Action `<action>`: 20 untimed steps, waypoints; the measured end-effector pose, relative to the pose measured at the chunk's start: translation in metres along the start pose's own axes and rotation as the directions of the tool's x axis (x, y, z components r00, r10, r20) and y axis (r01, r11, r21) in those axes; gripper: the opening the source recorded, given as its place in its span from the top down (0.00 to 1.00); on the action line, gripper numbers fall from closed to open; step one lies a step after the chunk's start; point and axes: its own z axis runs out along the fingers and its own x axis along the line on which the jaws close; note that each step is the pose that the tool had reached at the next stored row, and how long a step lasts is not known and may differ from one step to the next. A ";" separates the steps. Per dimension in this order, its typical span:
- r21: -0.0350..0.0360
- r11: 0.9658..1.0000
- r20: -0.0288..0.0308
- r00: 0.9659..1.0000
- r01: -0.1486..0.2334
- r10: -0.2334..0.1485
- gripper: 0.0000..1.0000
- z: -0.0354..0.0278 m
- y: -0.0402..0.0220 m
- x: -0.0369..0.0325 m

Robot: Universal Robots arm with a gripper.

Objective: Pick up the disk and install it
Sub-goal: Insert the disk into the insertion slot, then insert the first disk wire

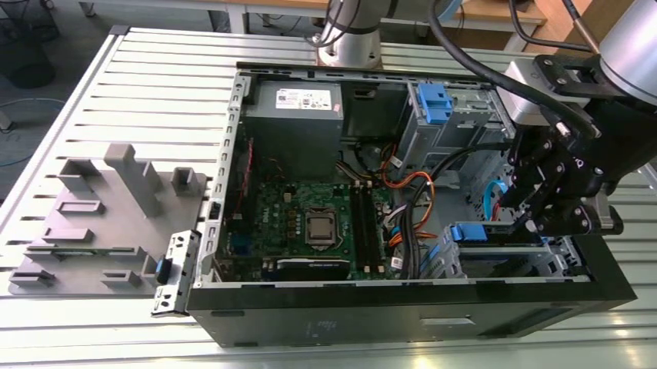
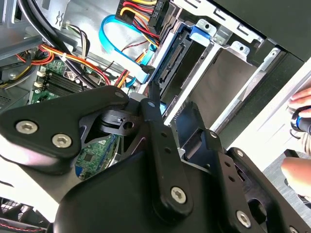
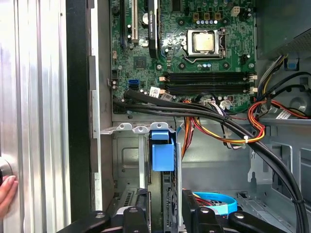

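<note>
Treat the flat silver-metal, blue-railed disk (image 2: 171, 63), part-seated in the grey metal drive cage (image 2: 235, 47) and clamped in the narrow-set black tool (image 2: 172, 108), as likely dense, rigid, shock-sensitive; hold by the side rails.

A table (image 1: 123, 92) of ribbed silver metal slats carries everything. An open black computer case (image 1: 411, 323) lies on its side across the table's middle, stopping short of the near edge. Just beside it, toward the edge at the exterior view's left, sits a grey stepped block (image 1: 103, 223). The arm's base (image 1: 349, 38) stands by the far edge.
</note>
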 end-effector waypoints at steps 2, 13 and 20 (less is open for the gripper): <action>0.000 1.000 0.000 1.000 0.000 0.000 0.58 -0.0001 0.0000 0.0000; 0.000 1.000 0.000 1.000 0.000 0.000 0.58 -0.0039 0.0000 0.0000; 0.000 1.000 0.000 1.000 0.000 0.000 0.58 -0.0042 0.0000 0.0000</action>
